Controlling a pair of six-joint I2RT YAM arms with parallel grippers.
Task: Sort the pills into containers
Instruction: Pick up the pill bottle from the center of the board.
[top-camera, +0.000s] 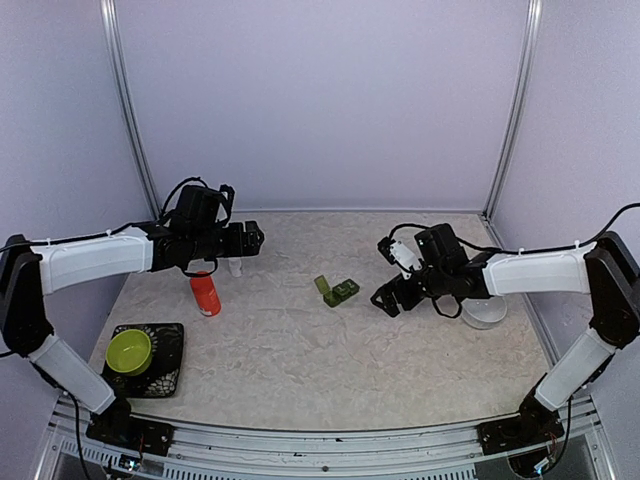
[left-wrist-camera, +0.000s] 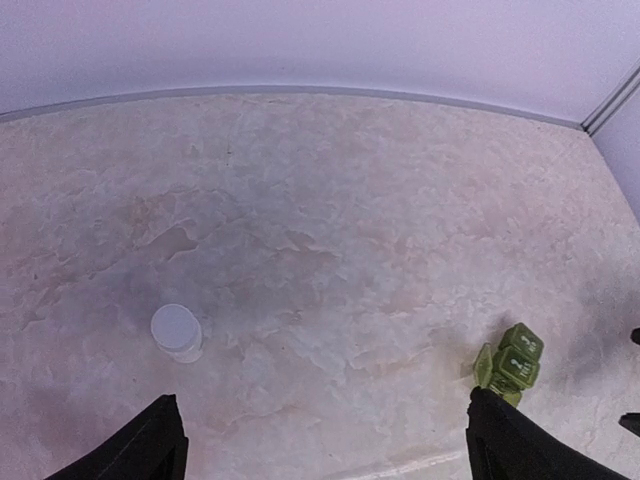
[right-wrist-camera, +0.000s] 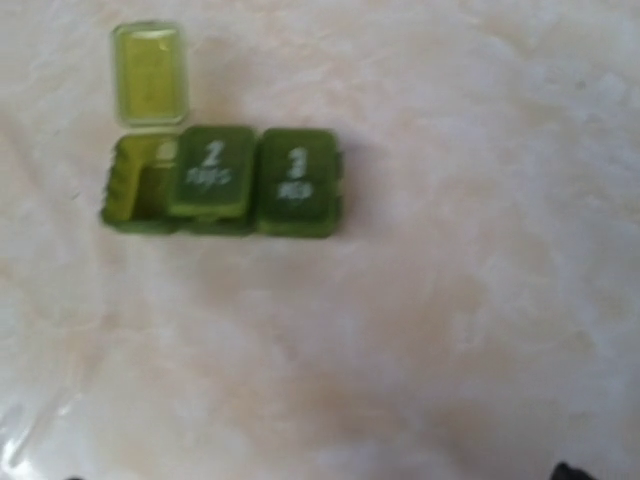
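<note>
Pill box (top-camera: 338, 291) lies near the middle of the table (top-camera: 300, 350) in the top view, one lid raised; the right gripper (top-camera: 386, 297) hovers just to its right, fingers apart; a white bowl (top-camera: 486, 312) sits beneath that arm; the left gripper (top-camera: 254, 238) hangs above a small white bottle (top-camera: 235, 266), an orange bottle (top-camera: 205, 294) close by; a lime-green bowl (top-camera: 129, 351) rests on a black tray (top-camera: 168, 372).

From the left wrist, the two fingers (left-wrist-camera: 150, 445) stand wide apart, gripping nothing; the white bottle is seen from above, the pill box far right.

From the right wrist, two cells are closed and the left end cell (right-wrist-camera: 138, 190) is open, its lid (right-wrist-camera: 150, 75) flipped back; its contents are too blurred to tell.
</note>
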